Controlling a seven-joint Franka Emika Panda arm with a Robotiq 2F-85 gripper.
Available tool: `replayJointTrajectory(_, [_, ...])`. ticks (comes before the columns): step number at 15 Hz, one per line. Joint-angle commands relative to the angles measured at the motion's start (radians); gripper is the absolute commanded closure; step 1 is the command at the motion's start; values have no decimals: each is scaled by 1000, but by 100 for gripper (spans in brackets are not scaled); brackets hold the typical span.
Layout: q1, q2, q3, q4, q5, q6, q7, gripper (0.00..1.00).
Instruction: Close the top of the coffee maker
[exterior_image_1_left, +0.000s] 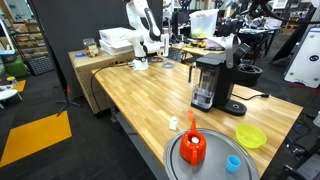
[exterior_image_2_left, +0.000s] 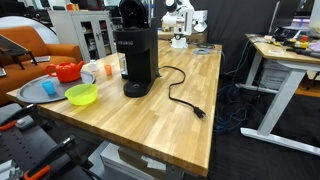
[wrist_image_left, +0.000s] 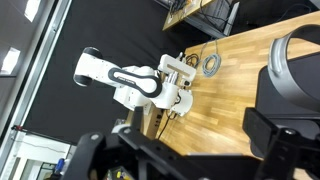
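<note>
1. Hand (wrist_image_left: 205, 155): open, nothing between the fingers. Only its dark parts show, low in the wrist view.
2. Pose: wrist rolled sideways. The desk (wrist_image_left: 230, 100) runs up that picture, so I'm looking along it, not down. I can't pick out my arm in either exterior view.
3. The dark grey round mass at the wrist view's right edge is probably the coffee maker (exterior_image_1_left: 207, 82), close beside the hand. Contact: cannot tell.
4. It stands upright on the desk. The top (exterior_image_1_left: 231, 46) is raised and tilted, grey underside showing.
5. My read: get above the raised edge and press down toward the body.

no text, label or number is legible anywhere here except KEURIG on the coffee maker.
</note>
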Motion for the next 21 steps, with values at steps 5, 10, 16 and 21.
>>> replayJointTrajectory(5, [0, 0, 0, 0, 0, 0, 0, 0])
replayJointTrajectory(10, [-18, 41, 3, 44, -16, -27, 9, 0])
replayJointTrajectory(16, [-65, 129, -5, 87, -76, -78, 13, 0])
replayJointTrajectory(21, [-78, 237, -8, 158, -189, -78, 25, 0])
